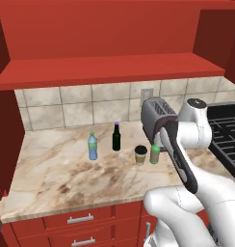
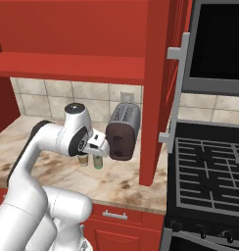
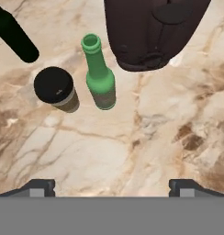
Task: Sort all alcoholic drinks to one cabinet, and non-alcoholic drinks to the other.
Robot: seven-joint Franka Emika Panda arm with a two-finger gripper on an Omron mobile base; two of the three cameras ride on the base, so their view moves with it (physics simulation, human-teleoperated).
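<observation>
Fingertips of the gripper (image 3: 112,187) stand wide apart over bare marble counter (image 3: 155,137), holding nothing. Beyond them the green bottle (image 3: 99,75) stands upright between the tan cup (image 3: 55,88) and the dark toaster (image 3: 150,30), near-black bottle (image 1: 116,137) and blue bottle (image 1: 92,146) further left.

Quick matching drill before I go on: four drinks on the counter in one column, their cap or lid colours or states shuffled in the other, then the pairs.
1. blue plastic bottle
2. near-black bottle
3. paper cup
4. green bottle

A. dark lid
B. open mouth, no cap
C. green cap
D. purple cap

Pairs: 1-C, 2-D, 3-A, 4-B
</observation>
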